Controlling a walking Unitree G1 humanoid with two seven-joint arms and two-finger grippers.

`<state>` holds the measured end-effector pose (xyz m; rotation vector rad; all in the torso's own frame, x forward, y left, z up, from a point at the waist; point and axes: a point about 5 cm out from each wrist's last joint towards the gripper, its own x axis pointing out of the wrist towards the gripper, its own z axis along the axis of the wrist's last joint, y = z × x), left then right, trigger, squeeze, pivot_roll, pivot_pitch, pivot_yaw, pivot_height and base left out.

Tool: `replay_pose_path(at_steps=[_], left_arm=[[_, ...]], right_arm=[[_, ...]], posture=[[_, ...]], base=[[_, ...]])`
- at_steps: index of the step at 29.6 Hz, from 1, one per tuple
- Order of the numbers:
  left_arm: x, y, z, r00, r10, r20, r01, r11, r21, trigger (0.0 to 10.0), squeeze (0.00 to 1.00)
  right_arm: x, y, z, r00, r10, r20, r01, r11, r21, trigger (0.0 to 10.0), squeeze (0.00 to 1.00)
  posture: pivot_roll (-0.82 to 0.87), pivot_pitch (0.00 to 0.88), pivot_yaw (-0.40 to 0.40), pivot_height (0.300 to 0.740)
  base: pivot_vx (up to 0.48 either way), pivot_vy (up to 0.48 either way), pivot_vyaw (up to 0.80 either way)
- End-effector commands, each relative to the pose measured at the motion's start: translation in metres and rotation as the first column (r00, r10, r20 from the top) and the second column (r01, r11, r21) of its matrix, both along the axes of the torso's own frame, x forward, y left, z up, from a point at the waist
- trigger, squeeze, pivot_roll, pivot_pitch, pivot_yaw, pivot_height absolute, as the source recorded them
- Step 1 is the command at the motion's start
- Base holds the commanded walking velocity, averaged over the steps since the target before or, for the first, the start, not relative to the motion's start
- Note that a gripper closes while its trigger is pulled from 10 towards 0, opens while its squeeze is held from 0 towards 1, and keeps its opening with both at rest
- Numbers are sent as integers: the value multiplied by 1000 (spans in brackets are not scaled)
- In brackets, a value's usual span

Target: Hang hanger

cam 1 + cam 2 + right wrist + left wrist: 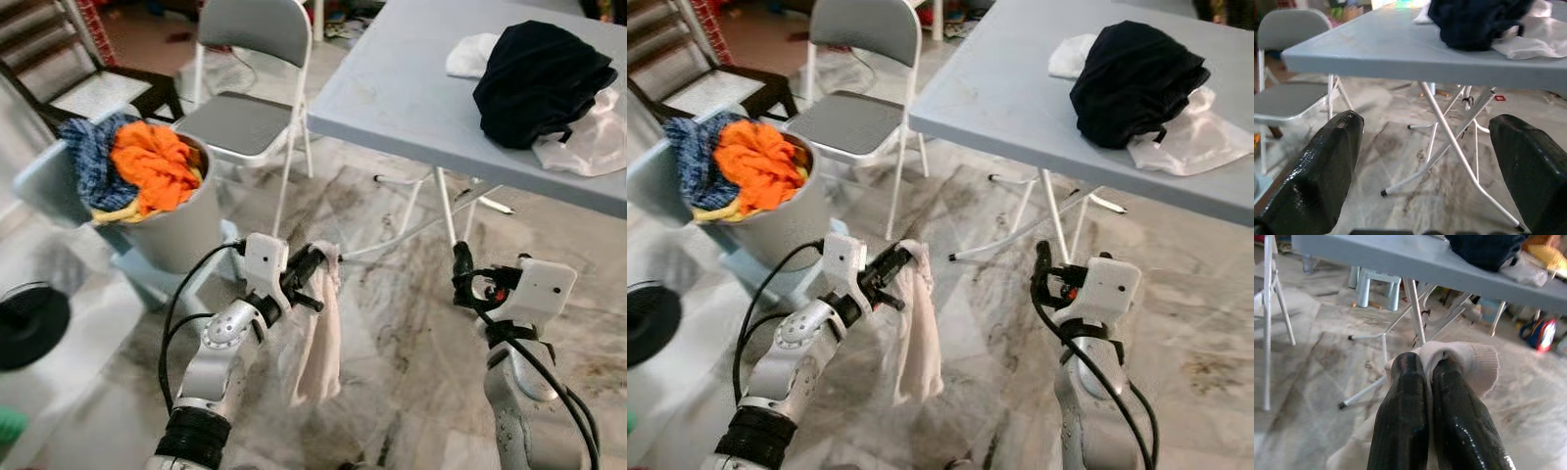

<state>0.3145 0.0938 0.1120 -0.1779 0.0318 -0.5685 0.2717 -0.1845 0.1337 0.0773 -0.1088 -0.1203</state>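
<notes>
Left end effector (318,262) at lower centre of the left eye frame, its two black fingers (1400,416) clamped together on a pale cream cloth (312,343); the cloth drapes down from the fingertips and hangs free above the marbled floor (392,333). Right end effector (1425,171) at lower right, fingers spread wide apart with nothing between them, pointed toward the legs of the grey worktop (411,88). Worktop fills the upper right; on it a dark bundled garment (544,78) lies touching white cloth (588,142) on its right side. Grey folding chair (250,108) upper centre, beside the worktop's left edge. Grey bin (171,220) at left, heaped with orange cloth (152,162) and blue cloth (93,157). No hanger can be made out.
</notes>
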Motion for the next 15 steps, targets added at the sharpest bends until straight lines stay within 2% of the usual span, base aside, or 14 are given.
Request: replay_pose_path(at_steps=[1, 7, 15], left_arm=[[-1, -9, 2, 999, -40, 14, 40, 999, -4, 10000, 0], [-3, -10, -4, 999, -47, -9, 47, 999, 0, 10000, 0], [-2, -16, -4, 997, -81, -12, 81, 997, 4, 10000, 0]], right_arm=[[-5, -13, -1, 999, -51, -11, 51, 999, -7, 10000, 0], [-15, -16, -7, 996, -83, -32, 83, 997, 0, 10000, 0], [-16, -13, -11, 995, -96, -40, 97, 995, 20, 10000, 0]], posture=[[-93, 191, 18, 740], [-110, 182, 31, 740], [-111, 154, 44, 740]], base=[[307, 0, -800], [303, 0, -800], [302, 0, -800]])
